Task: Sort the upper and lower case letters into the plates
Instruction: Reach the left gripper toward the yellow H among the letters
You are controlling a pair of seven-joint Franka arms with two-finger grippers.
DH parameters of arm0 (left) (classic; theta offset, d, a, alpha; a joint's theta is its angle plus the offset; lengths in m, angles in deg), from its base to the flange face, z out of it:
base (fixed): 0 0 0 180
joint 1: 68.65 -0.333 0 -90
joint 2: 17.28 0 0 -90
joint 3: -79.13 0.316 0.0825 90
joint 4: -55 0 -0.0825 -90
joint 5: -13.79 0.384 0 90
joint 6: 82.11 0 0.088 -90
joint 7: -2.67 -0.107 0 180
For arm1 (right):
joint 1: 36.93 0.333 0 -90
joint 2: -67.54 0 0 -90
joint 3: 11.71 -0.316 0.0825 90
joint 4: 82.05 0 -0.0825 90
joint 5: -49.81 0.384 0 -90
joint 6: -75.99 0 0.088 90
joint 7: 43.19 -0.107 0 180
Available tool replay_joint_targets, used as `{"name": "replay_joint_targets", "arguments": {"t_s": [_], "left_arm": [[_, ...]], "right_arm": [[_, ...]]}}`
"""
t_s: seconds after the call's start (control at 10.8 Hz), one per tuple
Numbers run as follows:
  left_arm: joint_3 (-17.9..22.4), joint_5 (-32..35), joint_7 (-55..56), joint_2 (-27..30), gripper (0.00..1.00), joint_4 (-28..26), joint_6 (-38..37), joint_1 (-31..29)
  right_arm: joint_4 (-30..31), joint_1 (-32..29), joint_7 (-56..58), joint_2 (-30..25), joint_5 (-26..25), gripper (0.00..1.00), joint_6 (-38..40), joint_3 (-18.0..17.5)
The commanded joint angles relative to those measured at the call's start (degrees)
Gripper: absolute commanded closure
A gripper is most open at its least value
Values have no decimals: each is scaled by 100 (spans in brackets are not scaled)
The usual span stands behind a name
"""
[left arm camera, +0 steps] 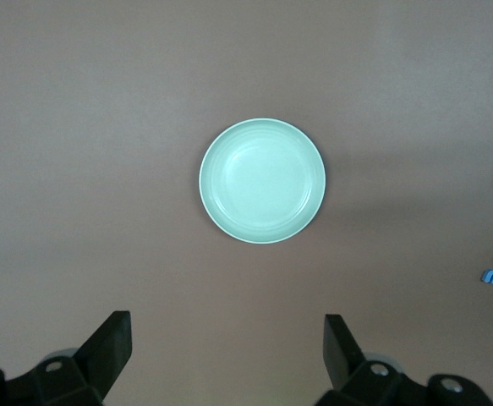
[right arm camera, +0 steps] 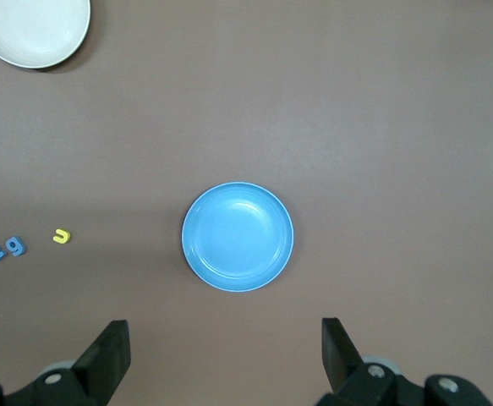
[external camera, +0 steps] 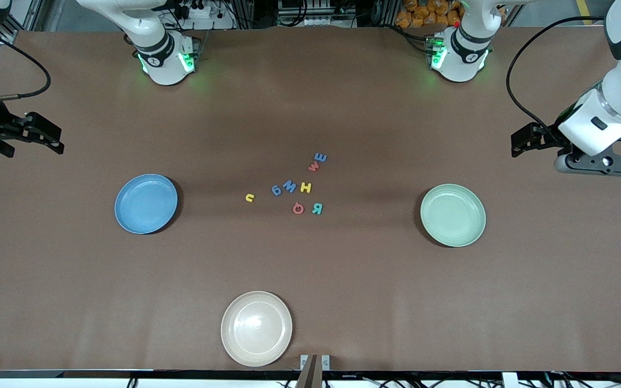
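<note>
Cream-white plate (external camera: 256, 328): nearest the front camera, at the table's edge, nothing in it.
Pale green plate (external camera: 453, 215): toward the left arm's end of the table, nothing in it.
Blue plate (external camera: 146, 203): toward the right arm's end, level with the green one, nothing in it.
Letters (external camera: 295, 186): eight small foam pieces lying flat on the brown table (external camera: 343, 280) between the two coloured plates, none in a plate. Nearest are a coral piece (external camera: 298, 208) and a teal piece (external camera: 317, 208); then a yellow piece (external camera: 249, 198) set apart toward the blue plate, two blue pieces (external camera: 283, 188) and a yellow H (external camera: 305, 187); farthest, a coral piece (external camera: 314, 166) touching a blue piece (external camera: 320, 157).
Left gripper (external camera: 523, 141): raised over bare table at its own end, fingers spread apart, holding nothing.
Right gripper (external camera: 46, 137): raised over bare table at its own end, fingers spread apart, holding nothing.
</note>
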Motion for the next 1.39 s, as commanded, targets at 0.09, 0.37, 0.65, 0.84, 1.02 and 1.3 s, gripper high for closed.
{"name": "replay_joint_targets", "arguments": {"t_s": [0.09,0.37,0.65,0.84,1.02,1.3], "left_arm": [[6,-106,93,46,0,35,-72,-26],[6,-63,50,11,0,36,-63,-17],[-2,-62,67,-208,0,18,-72,-17],[-63,-54,119,-567,0,-8,-63,210],[-90,68,215,-998,0,44,225,561],[-81,754,1434,-1894,0,395,420,1510]], "right_arm": [[33,15,-5,-35,78,0,10,31],[24,15,-5,-35,78,0,-8,31],[24,24,-5,-35,78,0,-8,31],[24,15,-5,-35,78,0,-17,31],[24,15,3,-43,78,0,-17,31],[33,15,4,-35,78,0,1,31]]}}
